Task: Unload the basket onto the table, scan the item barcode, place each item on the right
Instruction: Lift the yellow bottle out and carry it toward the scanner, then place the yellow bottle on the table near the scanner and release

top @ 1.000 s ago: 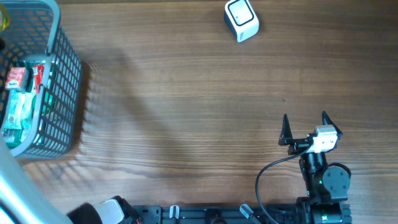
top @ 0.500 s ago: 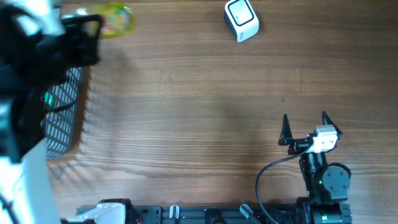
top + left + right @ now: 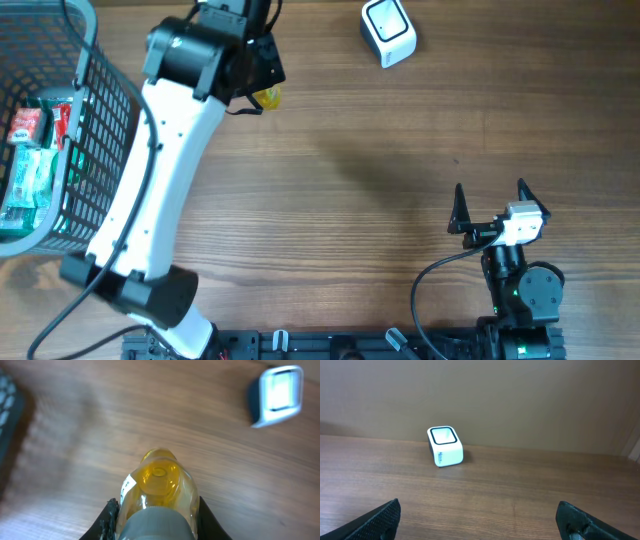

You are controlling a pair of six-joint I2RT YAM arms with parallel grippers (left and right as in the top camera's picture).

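Away from the basket (image 3: 110, 110) my left gripper (image 3: 156, 515) has swung the yellow bottle (image 3: 159, 477), clamped firmly, toward the scanner (image 3: 388, 31) for its scan, while my right gripper (image 3: 490, 205) idles wide open.

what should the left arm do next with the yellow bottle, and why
Probably carry the yellow bottle, held in the left gripper, rightward toward the scanner: the bottle hangs above the table well to the left of the scanner's window.
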